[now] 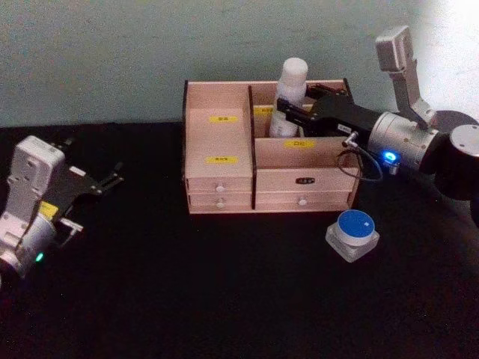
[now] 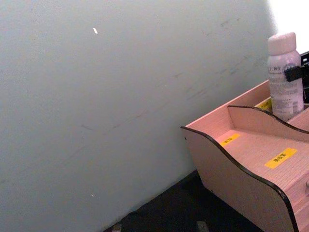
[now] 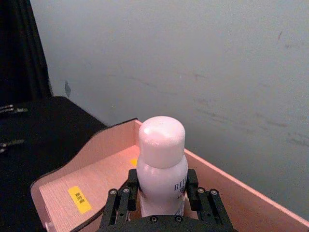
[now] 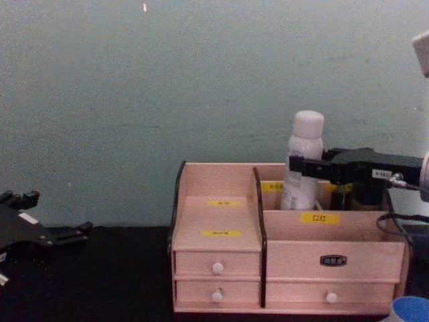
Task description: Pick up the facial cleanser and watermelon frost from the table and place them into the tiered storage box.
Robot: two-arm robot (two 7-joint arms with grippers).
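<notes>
Black-fingered, the right end effector point(image 1: 287, 114) is clamped on the body of the facial cleanser point(image 1: 293, 76), a white bottle with a rounded white cap. The bottle stands upright, and its lower part is inside the rear right compartment of the tiered storage box point(image 1: 218, 96), in the upper middle of the head view. Whether its bottom touches the compartment floor, I cannot tell. The watermelon frost point(image 1: 352, 233), a small white jar with a blue lid, lies on the black desk point(image 1: 224, 292) just in front of the box's right corner. At the left edge, the left end effector point(image 1: 93, 196) hangs over the desk with its fingers apart, well apart from the box.
</notes>
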